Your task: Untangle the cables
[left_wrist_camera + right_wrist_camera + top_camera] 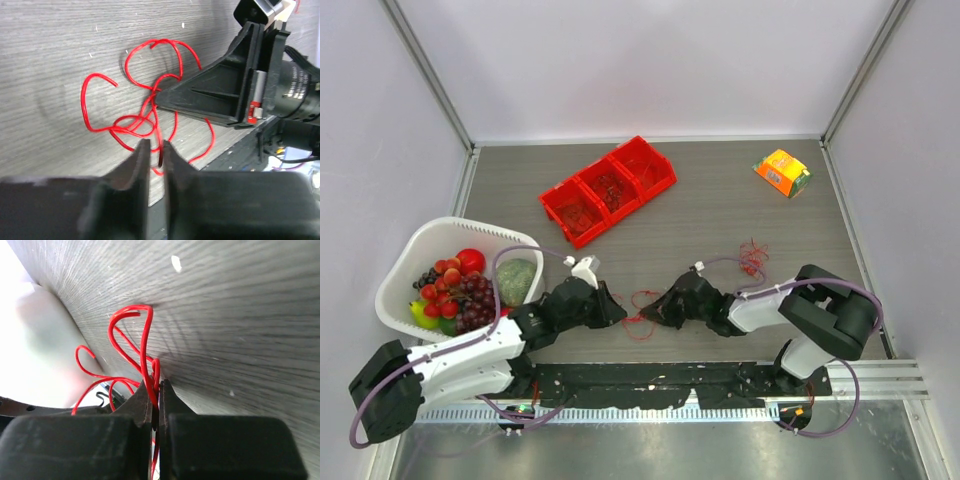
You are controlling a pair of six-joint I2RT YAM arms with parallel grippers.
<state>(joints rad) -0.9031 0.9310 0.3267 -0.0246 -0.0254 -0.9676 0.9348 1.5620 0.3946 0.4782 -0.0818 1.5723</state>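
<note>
My left jaws are opening and my right jaws are clamped on the red cables [134,131] — the separating step, I judge; next, draw apart slowly.

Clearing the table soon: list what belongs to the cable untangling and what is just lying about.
Job: red cable clump, pinched by right fingers; second red clump; red bin.
Lying about: fruit basket, orange packet.
</note>
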